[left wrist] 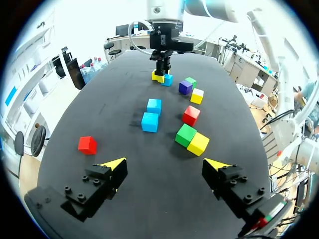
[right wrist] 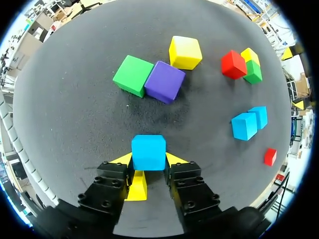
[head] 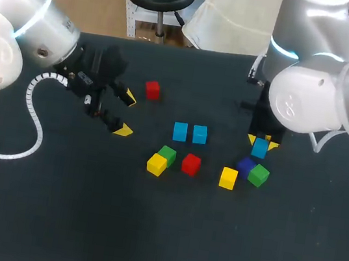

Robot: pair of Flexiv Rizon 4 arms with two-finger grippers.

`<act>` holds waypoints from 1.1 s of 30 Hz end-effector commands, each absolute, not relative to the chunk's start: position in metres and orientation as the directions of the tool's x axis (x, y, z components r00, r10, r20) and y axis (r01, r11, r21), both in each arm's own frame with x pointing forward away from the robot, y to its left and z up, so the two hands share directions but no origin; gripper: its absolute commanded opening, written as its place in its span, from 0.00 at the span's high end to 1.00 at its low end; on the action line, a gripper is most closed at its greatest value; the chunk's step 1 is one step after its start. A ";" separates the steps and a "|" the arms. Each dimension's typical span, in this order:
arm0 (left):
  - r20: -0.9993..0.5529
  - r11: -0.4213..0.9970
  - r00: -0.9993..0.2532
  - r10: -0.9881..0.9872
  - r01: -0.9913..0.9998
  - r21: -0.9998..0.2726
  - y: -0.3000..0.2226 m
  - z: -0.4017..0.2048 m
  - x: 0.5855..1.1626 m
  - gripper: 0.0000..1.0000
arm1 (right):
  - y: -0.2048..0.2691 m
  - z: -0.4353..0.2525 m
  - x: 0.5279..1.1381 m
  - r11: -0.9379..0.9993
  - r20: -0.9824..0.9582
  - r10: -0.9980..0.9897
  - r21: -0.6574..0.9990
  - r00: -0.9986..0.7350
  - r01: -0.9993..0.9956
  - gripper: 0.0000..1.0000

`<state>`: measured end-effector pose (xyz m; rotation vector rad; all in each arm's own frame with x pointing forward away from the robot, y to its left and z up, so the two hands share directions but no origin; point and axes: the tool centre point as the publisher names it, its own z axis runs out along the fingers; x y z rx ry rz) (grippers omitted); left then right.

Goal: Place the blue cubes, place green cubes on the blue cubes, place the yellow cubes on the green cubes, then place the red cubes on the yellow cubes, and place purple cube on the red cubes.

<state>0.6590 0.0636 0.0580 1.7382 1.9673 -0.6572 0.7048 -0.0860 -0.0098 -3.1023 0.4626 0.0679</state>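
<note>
My right gripper (right wrist: 148, 160) is shut on a blue cube (right wrist: 148, 152) (head: 259, 148) at table level, right of centre. Behind that cube, between the fingers, shows something yellow that I cannot identify. Just ahead lie a purple cube (right wrist: 164, 81), a green cube (right wrist: 132, 75) touching it, and a yellow cube (right wrist: 185, 52). Two blue cubes (head: 180, 131) (head: 200, 134) sit side by side mid-table. Near them are a red cube (head: 190, 164) and a touching green cube (head: 167, 154) and yellow cube (head: 156, 164). My left gripper (head: 125, 115) (left wrist: 164, 164) hangs open and empty at the left.
A lone red cube (head: 152, 90) (left wrist: 87, 145) lies toward the back, just right of my left gripper. The black table (head: 82, 222) stretches to the front with nothing on it.
</note>
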 end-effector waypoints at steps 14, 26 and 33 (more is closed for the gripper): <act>-0.607 0.099 -0.117 0.786 0.993 -0.063 0.065 0.057 0.659 0.00 | -0.080 0.027 0.685 -0.881 -0.038 -0.470 -0.043 0.882 -0.472 1.00; -0.607 0.099 -0.117 0.786 0.993 -0.063 0.065 0.057 0.659 0.00 | -0.076 0.038 0.680 -0.891 -0.062 -0.444 -0.072 0.894 -0.448 1.00; -0.607 0.099 -0.117 0.786 0.993 -0.063 0.065 0.057 0.659 0.00 | -0.076 0.038 0.680 -0.891 -0.062 -0.444 -0.072 0.894 -0.448 1.00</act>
